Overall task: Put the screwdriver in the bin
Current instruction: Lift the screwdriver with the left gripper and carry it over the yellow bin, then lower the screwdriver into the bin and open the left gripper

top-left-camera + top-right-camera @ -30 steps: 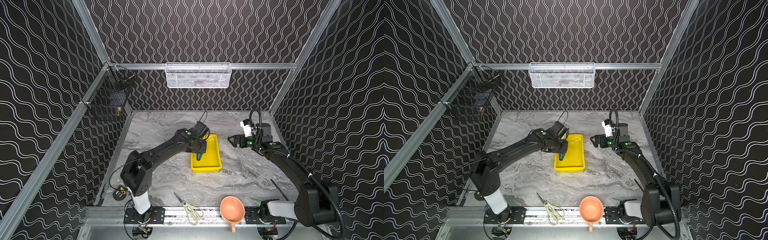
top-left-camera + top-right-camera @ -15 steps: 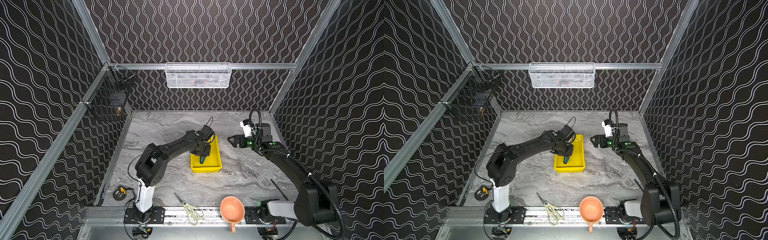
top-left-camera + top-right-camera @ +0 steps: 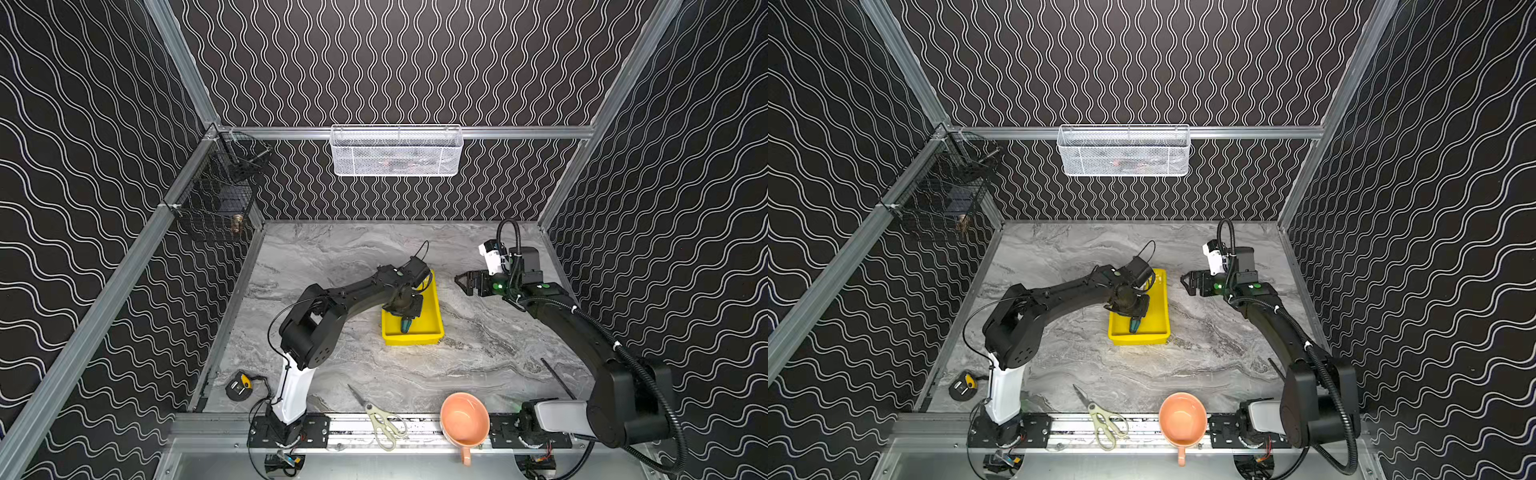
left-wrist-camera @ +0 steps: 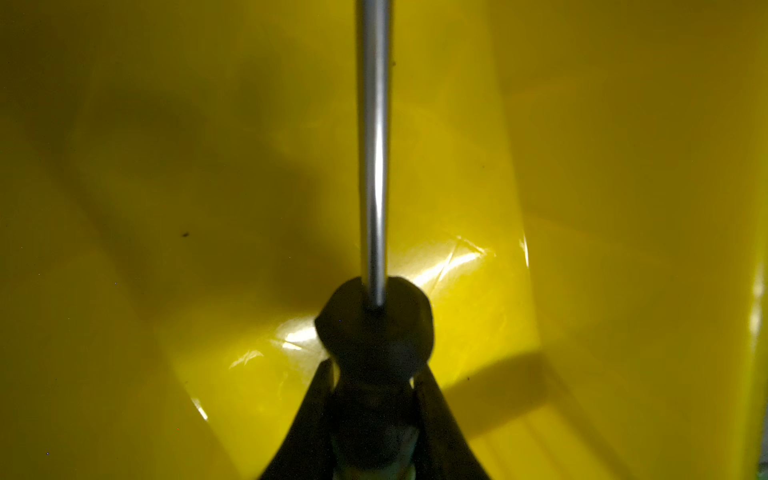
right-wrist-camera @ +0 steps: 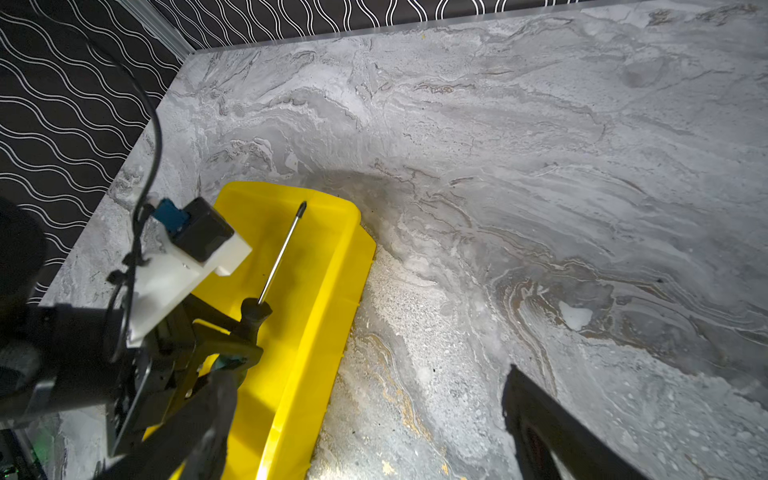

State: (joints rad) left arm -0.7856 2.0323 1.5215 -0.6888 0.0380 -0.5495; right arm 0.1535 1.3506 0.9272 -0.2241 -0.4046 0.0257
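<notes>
L end effector (image 4: 374, 374) clenched on screwdriver (image 5: 280, 257) handle, shaft already inside bin (image 3: 411, 341), floor contact unclear; best next: lower handle nr floor, open slowly, then lift straight up w/o snagging rim.

Both top views looked down from high at the front, seeing the whole table (image 3: 332, 257). The left wrist camera sat very close inside the bin (image 4: 623, 166), looking along the screwdriver (image 4: 374, 166). The right wrist camera saw both from farther off.
</notes>
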